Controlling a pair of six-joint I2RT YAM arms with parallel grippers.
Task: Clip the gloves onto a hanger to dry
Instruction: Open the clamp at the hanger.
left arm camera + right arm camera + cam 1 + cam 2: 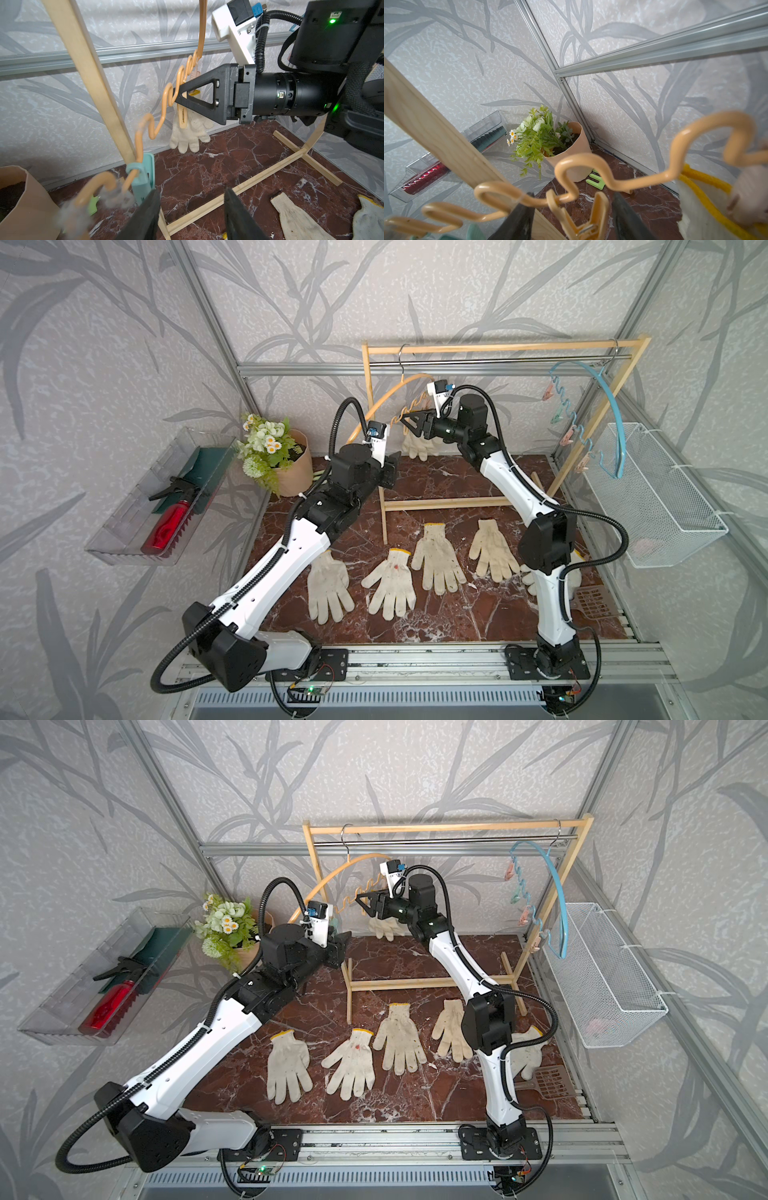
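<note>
Gloves [436, 560]: five lie on the table [457, 614]; one glove [188, 135] hangs pegged on the hanger [202, 25] — left claw [191, 189] half-open, empty; right claw [572, 195] half-open astride a peg [601, 209].

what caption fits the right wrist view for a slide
Right gripper open around a clothespin on the wavy orange hanger, clipped glove beside
</note>
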